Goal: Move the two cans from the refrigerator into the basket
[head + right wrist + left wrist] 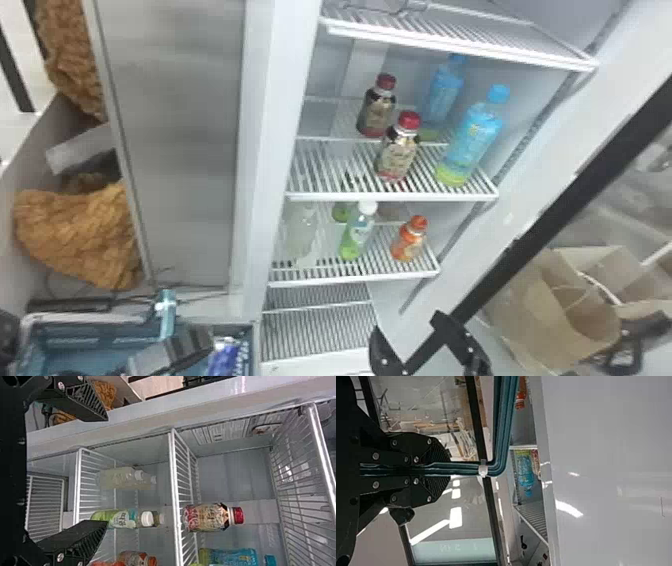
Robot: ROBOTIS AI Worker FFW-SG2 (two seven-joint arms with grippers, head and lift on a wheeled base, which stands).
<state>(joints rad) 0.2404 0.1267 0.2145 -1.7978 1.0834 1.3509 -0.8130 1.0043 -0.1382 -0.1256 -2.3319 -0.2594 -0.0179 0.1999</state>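
The left gripper [449, 469] has its fingers clamped on the handle [503, 423], likely to steady the basket [90, 345] beside the fridge [272, 150] for loading. The right gripper [107, 470] has its fingers apart, free to grasp. Upright bottles [400, 152] stand on the shelves [390, 196]. A blue item [224, 357] in the basket may be a can; where both cans are cannot be told.

I observe two red-capped bottles [397, 156] standing on a refrigerator shelf [390, 196], the basket [90, 347] at lower left, and the right gripper [406, 325] at the bottom edge, fingers apart.
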